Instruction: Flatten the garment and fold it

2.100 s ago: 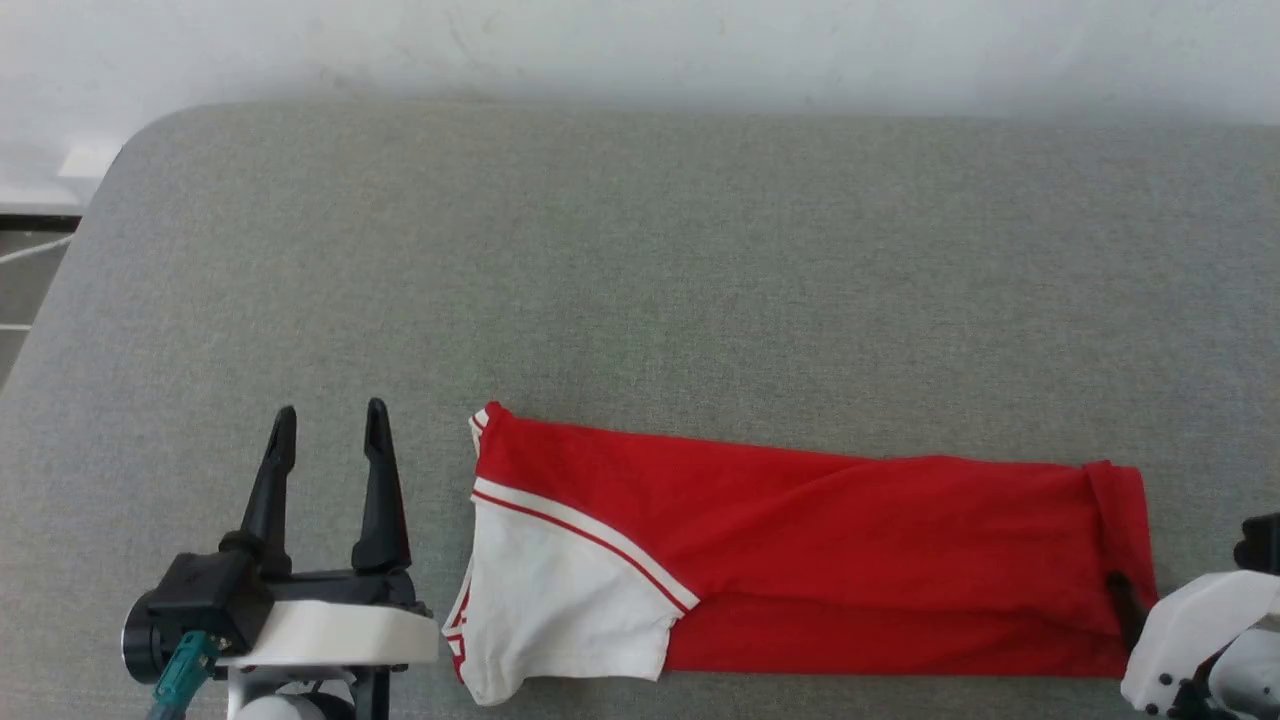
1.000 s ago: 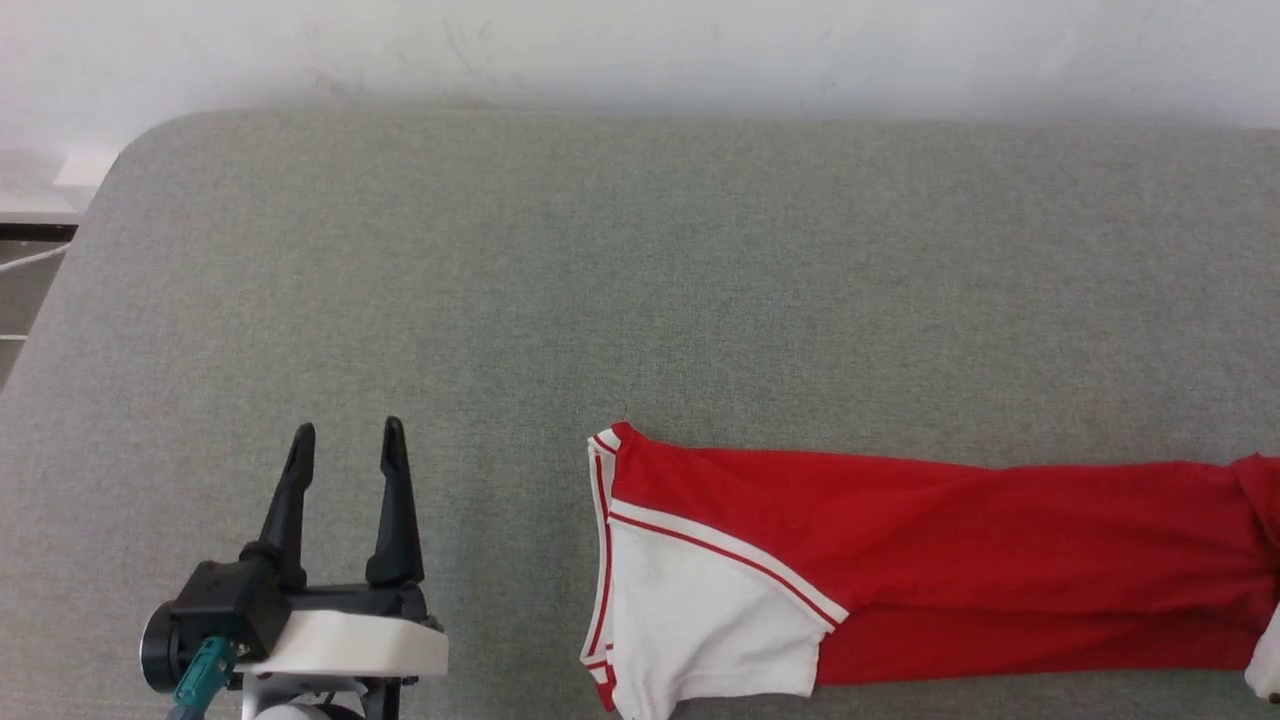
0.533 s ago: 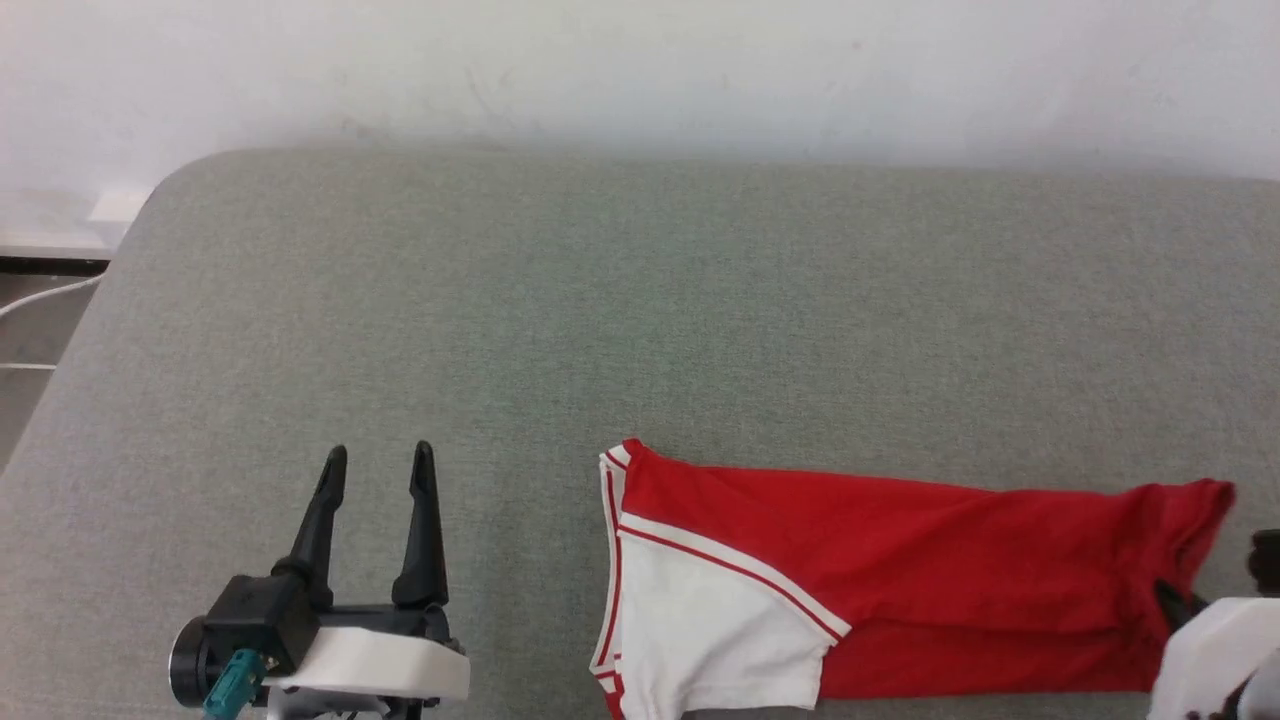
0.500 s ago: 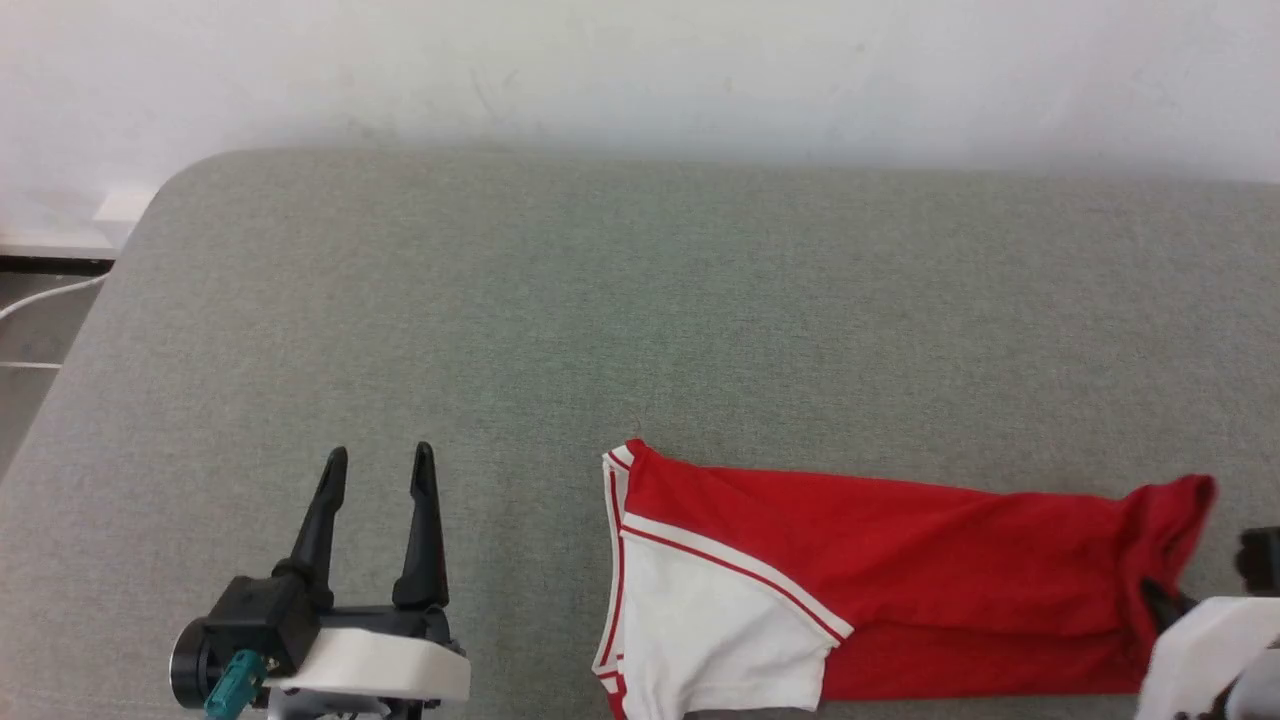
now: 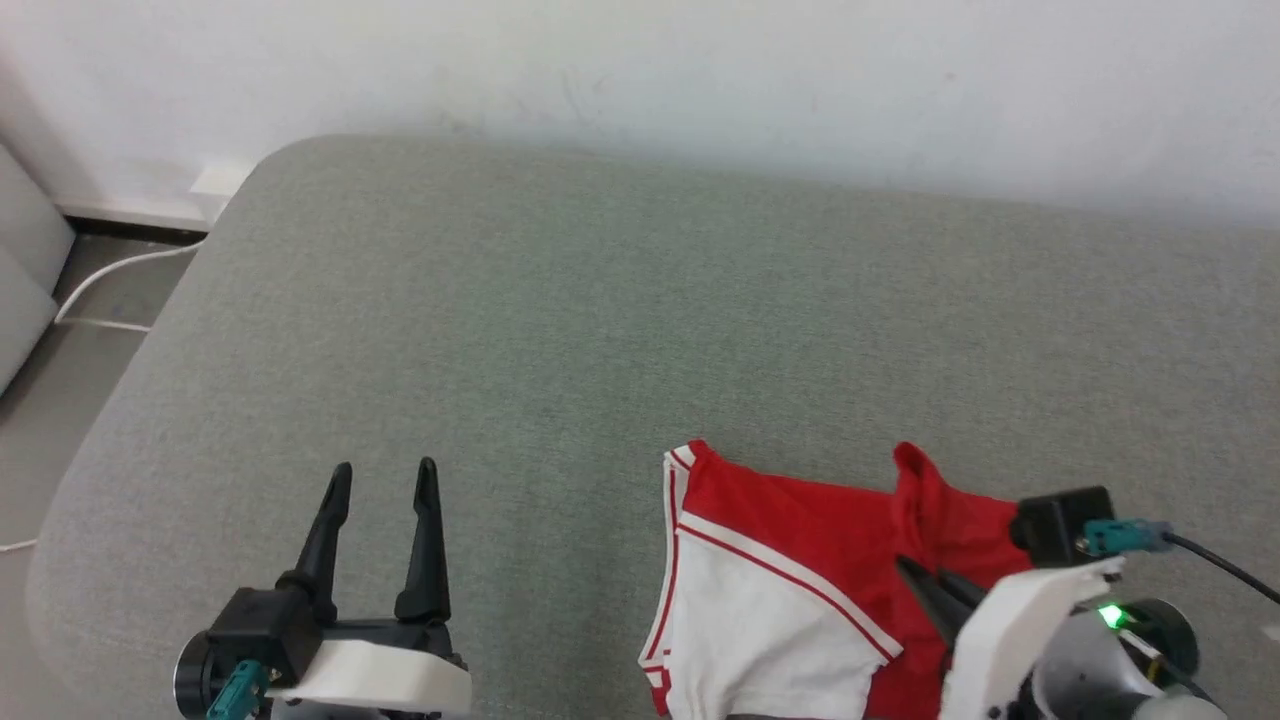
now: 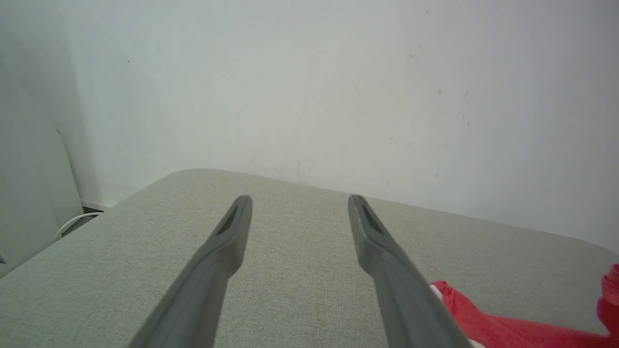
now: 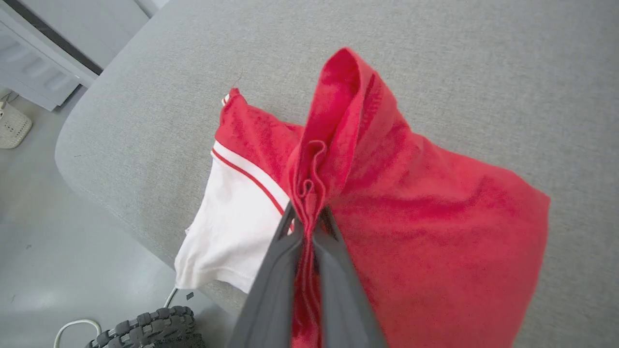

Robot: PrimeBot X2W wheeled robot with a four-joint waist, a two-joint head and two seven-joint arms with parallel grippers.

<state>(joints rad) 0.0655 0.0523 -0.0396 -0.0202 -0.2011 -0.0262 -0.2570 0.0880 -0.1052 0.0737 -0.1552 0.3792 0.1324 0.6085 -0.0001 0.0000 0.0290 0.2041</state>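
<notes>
The garment point(image 5: 790, 520) is a red shirt with a white, red-trimmed sleeve point(image 5: 760, 640), lying near the front edge of the grey padded table point(image 5: 600, 330). My right gripper point(image 5: 912, 572) is shut on a bunched red edge of the garment, lifted and carried over its body toward the sleeve. In the right wrist view the fingers point(image 7: 271, 290) of the right gripper point(image 7: 308, 215) pinch a folded ridge of the garment point(image 7: 411, 203), with the sleeve point(image 7: 232, 217) beyond. My left gripper point(image 5: 385, 470) stands open and empty, left of the garment. The left gripper point(image 6: 300, 200) shows apart from the garment point(image 6: 483, 328).
A white wall point(image 5: 700, 70) backs the table. The table's rounded left corner drops to grey floor with a white cable point(image 5: 120, 270). In the right wrist view a black ribbed wheel point(image 7: 145, 328) sits on the floor below the table's front edge.
The right gripper has drawn the red end of the garment leftward and up, doubling it over toward the sleeve. The head camera has shifted. The left gripper stays open.
</notes>
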